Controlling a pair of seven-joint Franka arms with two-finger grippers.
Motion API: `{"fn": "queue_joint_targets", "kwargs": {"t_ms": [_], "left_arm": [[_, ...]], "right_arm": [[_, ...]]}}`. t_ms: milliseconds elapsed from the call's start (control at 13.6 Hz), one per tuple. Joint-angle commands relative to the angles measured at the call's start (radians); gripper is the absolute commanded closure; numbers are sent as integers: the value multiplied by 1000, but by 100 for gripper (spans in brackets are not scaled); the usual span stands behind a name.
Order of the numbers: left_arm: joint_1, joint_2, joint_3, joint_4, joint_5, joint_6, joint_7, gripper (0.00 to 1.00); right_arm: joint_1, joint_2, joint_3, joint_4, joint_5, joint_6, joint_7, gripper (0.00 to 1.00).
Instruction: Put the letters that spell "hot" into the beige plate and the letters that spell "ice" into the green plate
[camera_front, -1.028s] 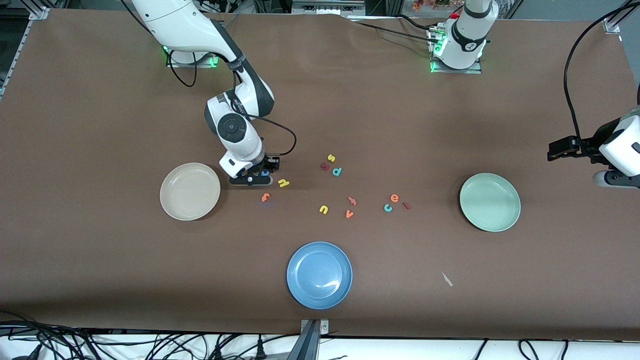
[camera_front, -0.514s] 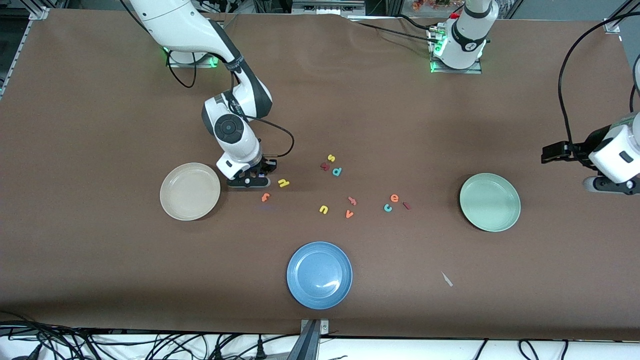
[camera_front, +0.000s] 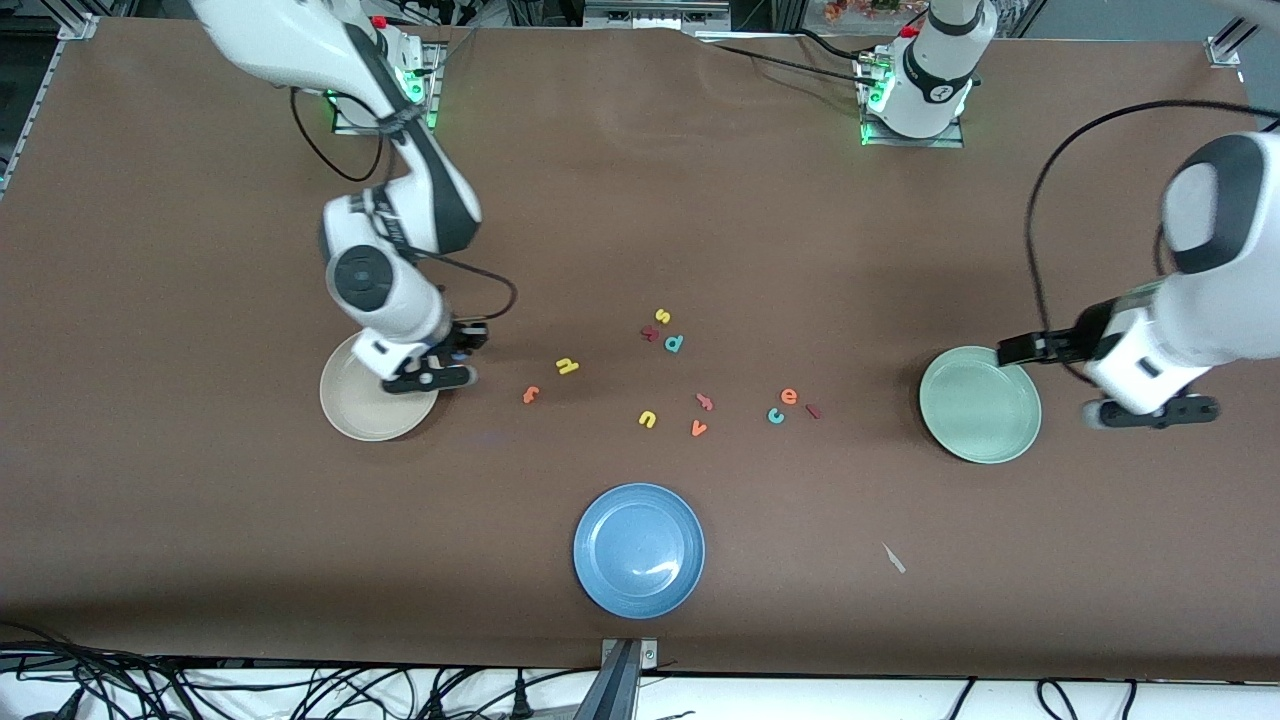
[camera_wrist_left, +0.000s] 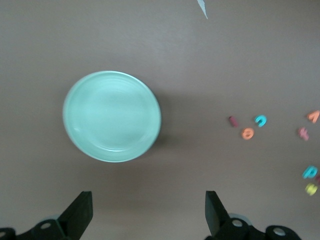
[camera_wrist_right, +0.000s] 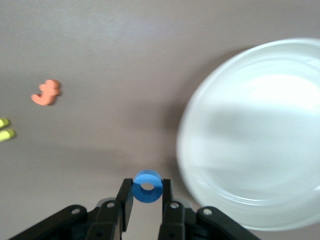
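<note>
My right gripper is shut on the blue ring "o" and hangs over the beige plate's rim, on the side toward the letters. Yellow "h" and orange "t" lie on the table beside that plate. Orange "e", teal "c" and dark red "i" cluster together toward the green plate. My left gripper hangs open and holds nothing, over the table beside the green plate.
A blue plate sits nearest the front camera. Other loose letters lie mid-table: yellow "u", orange "v", a pink letter, yellow "s", teal "p", dark red "k". A small white scrap lies on the table.
The right gripper shut on the blue "o", lifted it from beside the "h" and carried it toward the beige plate. The left arm swung in toward the green plate.
</note>
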Motion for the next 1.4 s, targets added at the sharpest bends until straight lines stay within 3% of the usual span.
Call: {"fn": "queue_joint_targets", "kwargs": {"t_ms": [0,220,514,661,881,1102,1322], "left_arm": [[-64,62,3,-8,-20,72,-200,1],[-114,105,2,-83,-23,219,-345,1],[-176,194,2,-143,-72,410,-545,1],[-199,237,2,-143,-125,477,-596,1],[-245,289,3,-146,-146,552,-653,1],[-277,317,3,-161,-144,559,-655,8],[-286,319,3,-175,-144,571,-641,30]], "right_arm": [[-79,-31,14,-30,-6,-28,-136,81],[-104,-17,16,-35,-6,-17,-150,42],[-95,-15,29,-32,5,-28,-92,36],[-40,-20,45,-1,5,-52,62,32],[48,43,43,212,5,-239,306,30],[54,139,28,376,23,-256,389,28],[60,216,29,467,75,-255,475,22]]}}
